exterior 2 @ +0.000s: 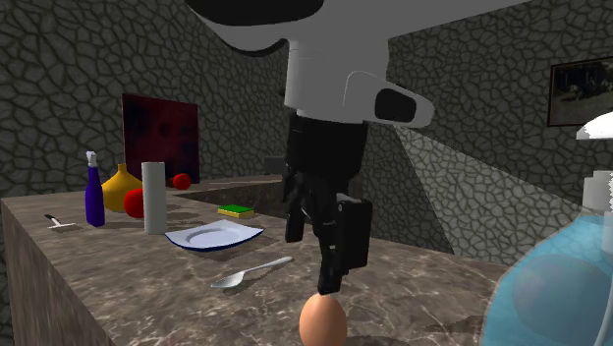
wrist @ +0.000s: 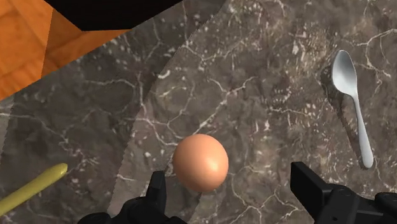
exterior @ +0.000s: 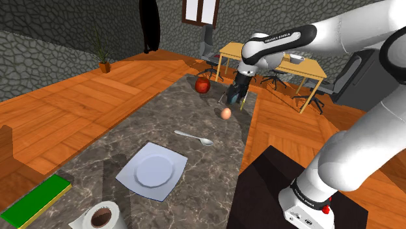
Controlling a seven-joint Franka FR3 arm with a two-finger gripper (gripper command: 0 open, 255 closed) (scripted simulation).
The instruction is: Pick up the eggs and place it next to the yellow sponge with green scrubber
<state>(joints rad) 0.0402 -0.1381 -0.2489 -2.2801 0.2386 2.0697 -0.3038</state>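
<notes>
**mk:** ok so where's the egg [exterior: 226, 113] right now?

**jo:** On the marble bench [exterior: 143, 123], toward the far end, just below the end effector [wrist: 230, 184]. That one is released, with its fingers spread wide. The egg sits under the gap, closer to one finger, and neither finger touches it.

**mk:** and the sponge [exterior: 36, 200]?

**jo:** It's at the near left corner in the shoulder view, green side up, well apart from the egg. A spoon [exterior: 193, 137] and a white plate [exterior: 153, 170] lie between the two. There's a paper roll [exterior: 101, 216] just right of the sponge and a red apple [exterior: 202, 84] beyond the egg.

**mk:** any writing?

**jo:** "FRANKA EMIKA" on the arm [exterior: 276, 38].
</notes>
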